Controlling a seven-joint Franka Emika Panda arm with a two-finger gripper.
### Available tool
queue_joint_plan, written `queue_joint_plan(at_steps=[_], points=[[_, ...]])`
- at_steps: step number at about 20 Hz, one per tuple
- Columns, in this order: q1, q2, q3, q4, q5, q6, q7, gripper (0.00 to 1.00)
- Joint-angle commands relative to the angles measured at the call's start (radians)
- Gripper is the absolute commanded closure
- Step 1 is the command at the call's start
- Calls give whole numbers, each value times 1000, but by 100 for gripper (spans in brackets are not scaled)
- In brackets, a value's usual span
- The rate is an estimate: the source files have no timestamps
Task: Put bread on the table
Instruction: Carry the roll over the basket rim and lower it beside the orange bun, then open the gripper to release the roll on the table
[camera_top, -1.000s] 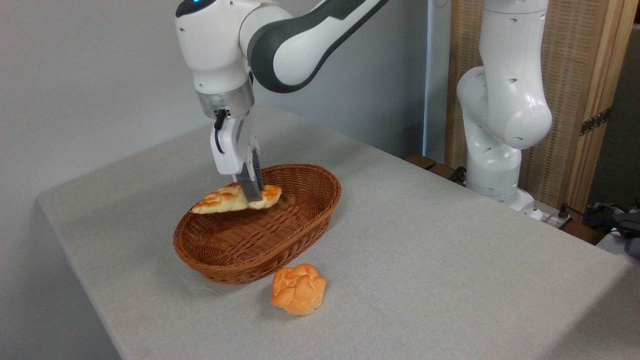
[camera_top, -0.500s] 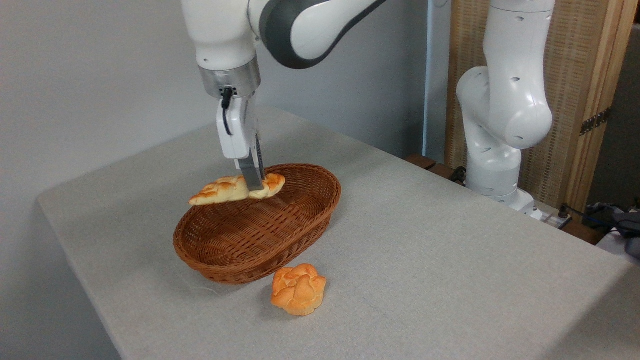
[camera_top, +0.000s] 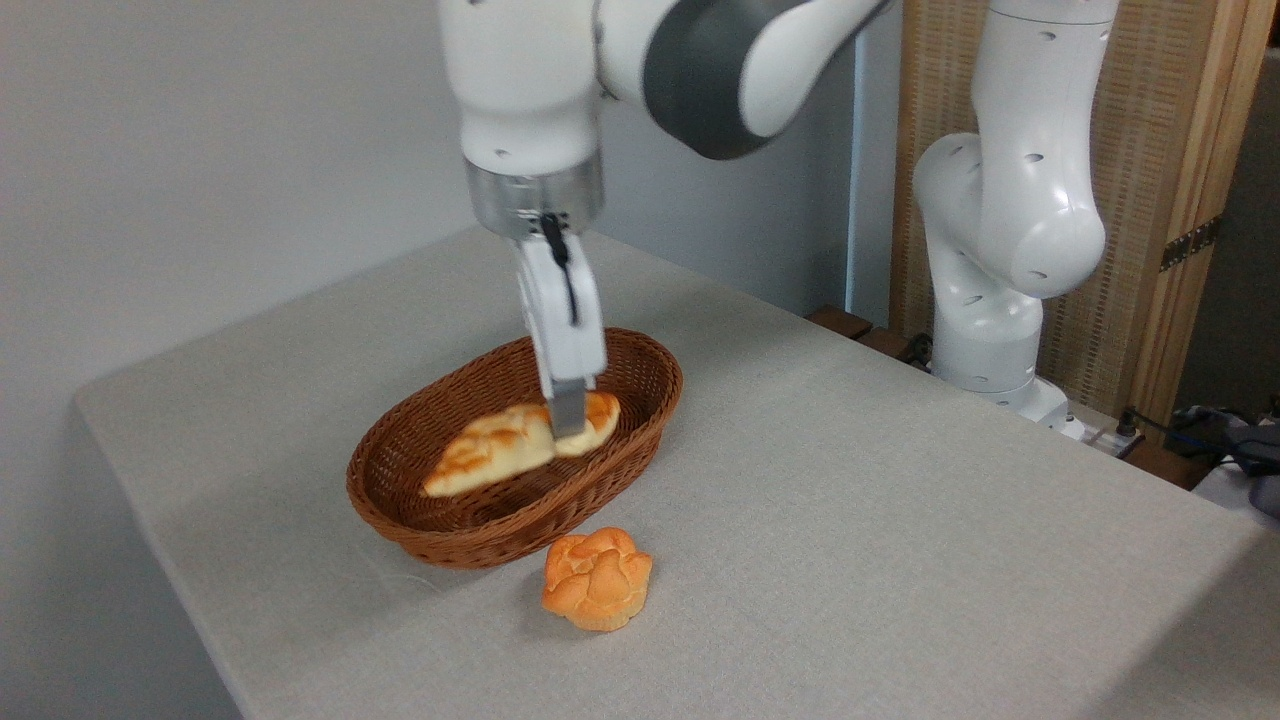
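Note:
The bread (camera_top: 505, 449), a long golden loaf with browned patches, hangs in the air over the brown wicker basket (camera_top: 440, 520). It tilts with its pointed left end lower. My gripper (camera_top: 570, 425) is shut on the loaf near its right end, fingers pointing straight down. The table (camera_top: 850, 520) carries a grey-beige cloth and lies below.
A small round orange bun (camera_top: 597, 578) lies on the cloth just in front of the basket. The arm's white base (camera_top: 990, 300) stands at the table's far right edge. A wooden screen (camera_top: 1180, 200) rises behind it.
The arm has swung to the right and toward the camera with the loaf in its grip. The loaf now shows over the basket's middle instead of its far left rim.

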Motion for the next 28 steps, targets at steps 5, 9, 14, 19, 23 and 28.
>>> queue_joint_plan(at_steps=[5, 9, 14, 19, 23, 28], points=[[-10, -17, 118, 0, 91, -29, -13, 81], [-10, -11, 174, -3, 99, -29, -1, 79], [-10, 8, 178, -4, 128, -31, -3, 8], [-11, 6, 175, -3, 127, -32, -3, 1], [-18, 3, 163, 2, 121, -32, -13, 0], [-16, 2, 65, 33, 122, -32, -81, 0]])
